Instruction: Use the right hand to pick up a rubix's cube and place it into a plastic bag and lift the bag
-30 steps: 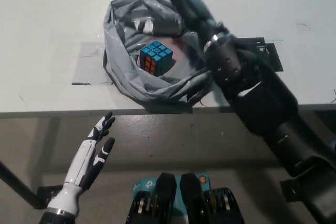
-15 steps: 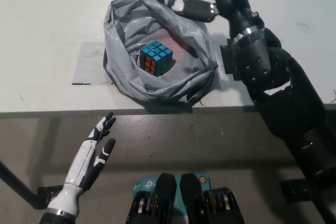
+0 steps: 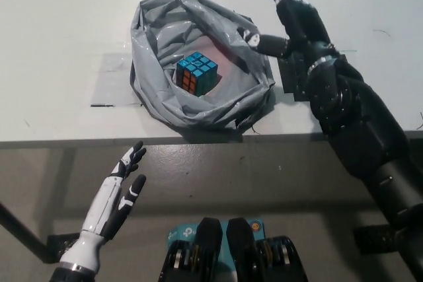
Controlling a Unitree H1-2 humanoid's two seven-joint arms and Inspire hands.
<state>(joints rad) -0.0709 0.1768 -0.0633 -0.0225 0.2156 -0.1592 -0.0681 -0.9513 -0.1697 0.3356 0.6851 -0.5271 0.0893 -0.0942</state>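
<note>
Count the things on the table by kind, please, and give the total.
Cube: 1
Bag: 1
Total: 2, the cube lying inside the open bag.

Bench and floor, as I see them from the head camera.

I see a pale white bench (image 3: 59, 44) filling the upper part of my view, its front edge running straight across. A clear taped patch (image 3: 112, 80) lies on it, with a short dark tape strip (image 3: 106, 105) at its near edge. Below the edge I see grey floor (image 3: 251, 183) and a dark bench leg (image 3: 23, 232) at lower left.
</note>
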